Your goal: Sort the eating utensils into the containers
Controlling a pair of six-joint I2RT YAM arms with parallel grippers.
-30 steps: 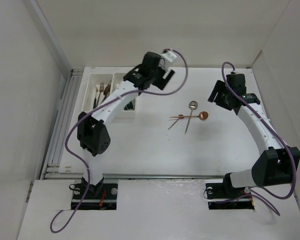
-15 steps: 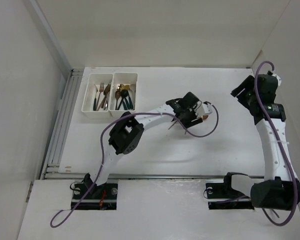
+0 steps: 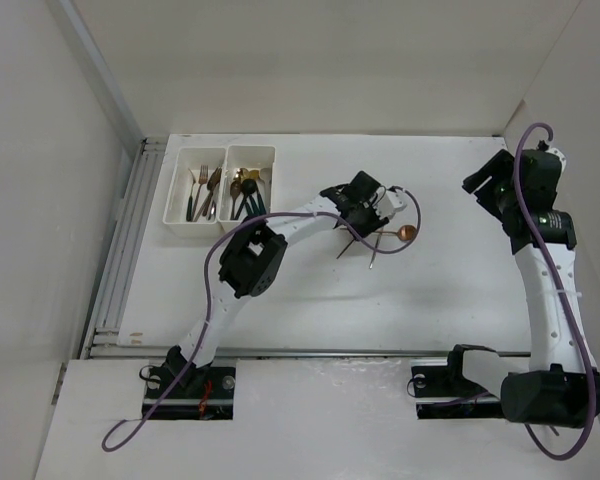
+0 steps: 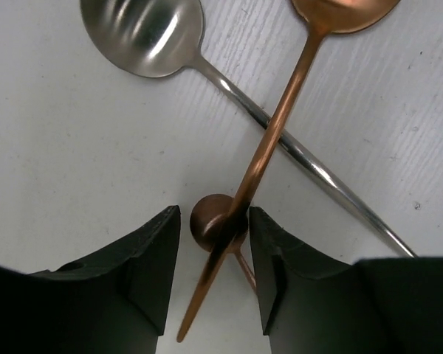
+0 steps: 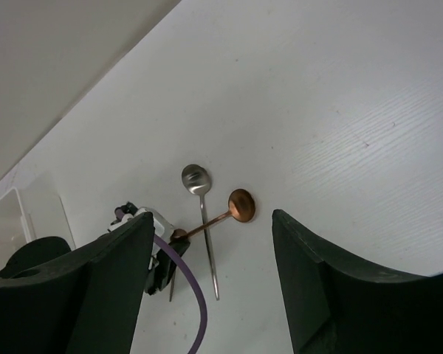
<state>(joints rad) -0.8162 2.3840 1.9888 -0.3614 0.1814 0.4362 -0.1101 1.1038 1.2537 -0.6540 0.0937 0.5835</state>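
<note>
And the left gripper (image 4: 214, 240), over from the containers (image 3: 220, 150), is closing in, jaws half open, nothing pinched yet, the copper spoon (image 4: 280, 125) handle between them, silver spoon (image 4: 144, 33) just ahead, pickup looks imminent, while the right gripper (image 5: 210, 295) hangs wide open, empty

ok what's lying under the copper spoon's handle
The handle of the silver spoon crosses beneath the copper spoon. Near the left gripper, a copper-brown rounded end with a thin stem also lies under it. The handle covers part, so which utensil it is cannot be told.
</note>
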